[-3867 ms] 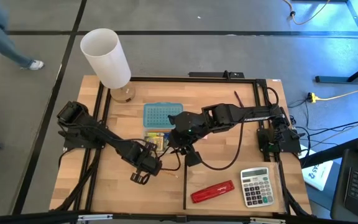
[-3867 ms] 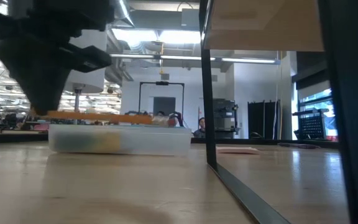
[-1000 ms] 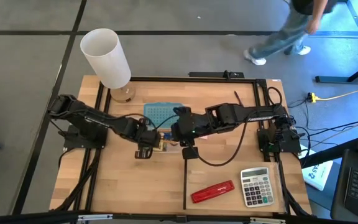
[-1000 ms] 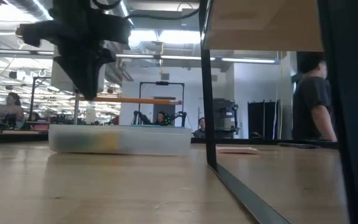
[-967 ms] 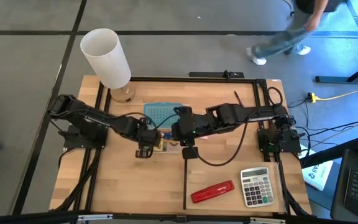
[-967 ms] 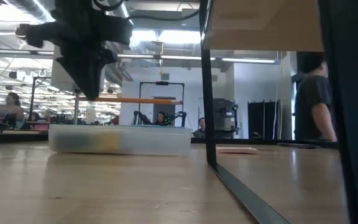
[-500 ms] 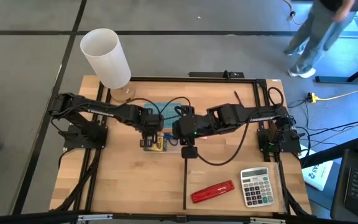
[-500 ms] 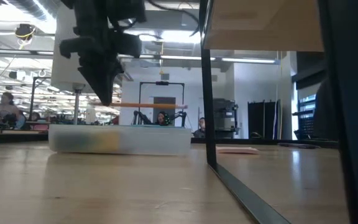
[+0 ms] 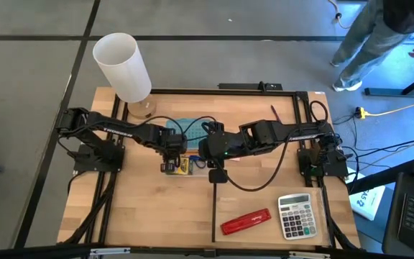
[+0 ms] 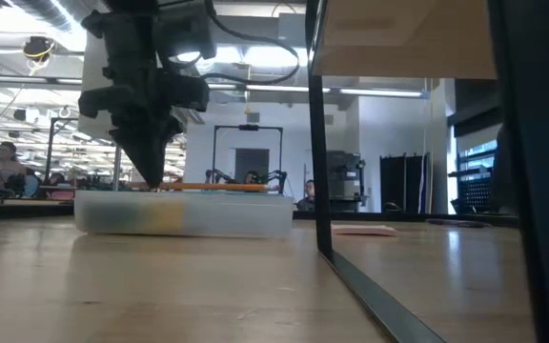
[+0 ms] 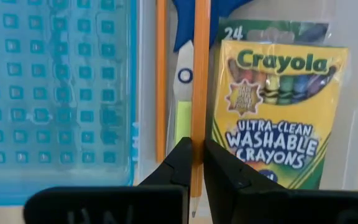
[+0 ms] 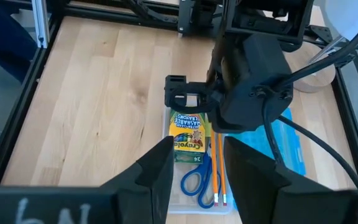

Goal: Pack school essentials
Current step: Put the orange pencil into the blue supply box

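Note:
A clear box point(image 10: 184, 211) stands mid-table with its blue lid point(image 11: 55, 93) beside it. In it lie the yellow-green crayon box point(image 11: 278, 112), the blue-handled scissors point(image 11: 182, 81) and one orange pencil point(image 11: 161, 74). My left gripper point(image 11: 194, 163) is right above the box, shut on a second orange pencil point(image 10: 222, 188). My right gripper point(image 12: 197, 174) hangs open higher up, over the box's right end, with nothing between its fingers. In the high view the left gripper point(image 9: 172, 160) and the right gripper point(image 9: 210, 157) face each other over the box. My left gripper pinches the pencil's shaft point(image 11: 198, 134) between its two fingers, close to the sharpened end point(image 11: 193, 208). The fingers come from above, pointing steeply down, and lie across the pencil. The pencil is level at the box's rim, alongside the scissors; whether it touches them I cannot tell.
A red stapler point(image 9: 245, 221) and a grey calculator point(image 9: 295, 216) lie near the front right. A tall white cylinder point(image 9: 123, 67) stands at the far left corner. A black frame bar point(image 10: 317, 133) rises mid-table. A person walks past the far right.
My left gripper has gone toward the table's far edge, carrying the pencil over the open box. The pencil has stayed level and has risen above the box and sunk back to its rim.

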### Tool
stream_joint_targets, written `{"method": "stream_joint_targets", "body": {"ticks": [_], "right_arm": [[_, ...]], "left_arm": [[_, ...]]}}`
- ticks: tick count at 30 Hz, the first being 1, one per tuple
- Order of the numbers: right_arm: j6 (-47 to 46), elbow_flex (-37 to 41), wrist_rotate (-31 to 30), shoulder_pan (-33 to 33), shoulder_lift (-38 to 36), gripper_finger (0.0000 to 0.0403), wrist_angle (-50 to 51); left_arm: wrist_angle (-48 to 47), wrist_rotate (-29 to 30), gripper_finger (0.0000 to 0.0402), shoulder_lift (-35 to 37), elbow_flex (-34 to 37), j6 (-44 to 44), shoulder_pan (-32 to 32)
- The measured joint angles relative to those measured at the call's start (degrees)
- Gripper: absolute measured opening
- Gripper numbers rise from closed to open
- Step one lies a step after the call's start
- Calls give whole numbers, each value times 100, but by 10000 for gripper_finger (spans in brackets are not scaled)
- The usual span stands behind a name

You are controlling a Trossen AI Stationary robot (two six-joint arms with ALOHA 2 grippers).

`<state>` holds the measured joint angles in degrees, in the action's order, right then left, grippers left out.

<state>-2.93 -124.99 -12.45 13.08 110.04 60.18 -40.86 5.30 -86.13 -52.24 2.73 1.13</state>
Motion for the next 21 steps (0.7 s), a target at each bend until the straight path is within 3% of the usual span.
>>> {"method": "stream_joint_targets", "body": {"ticks": [15, 21], "right_arm": [[-5, 0, 0, 0, 0, 142, 0], [-5, 0, 0, 0, 0, 142, 0]], "left_arm": [[459, 11, 18, -2, 291, -110, 0], [471, 13, 36, -2, 319, -96, -2]]}}
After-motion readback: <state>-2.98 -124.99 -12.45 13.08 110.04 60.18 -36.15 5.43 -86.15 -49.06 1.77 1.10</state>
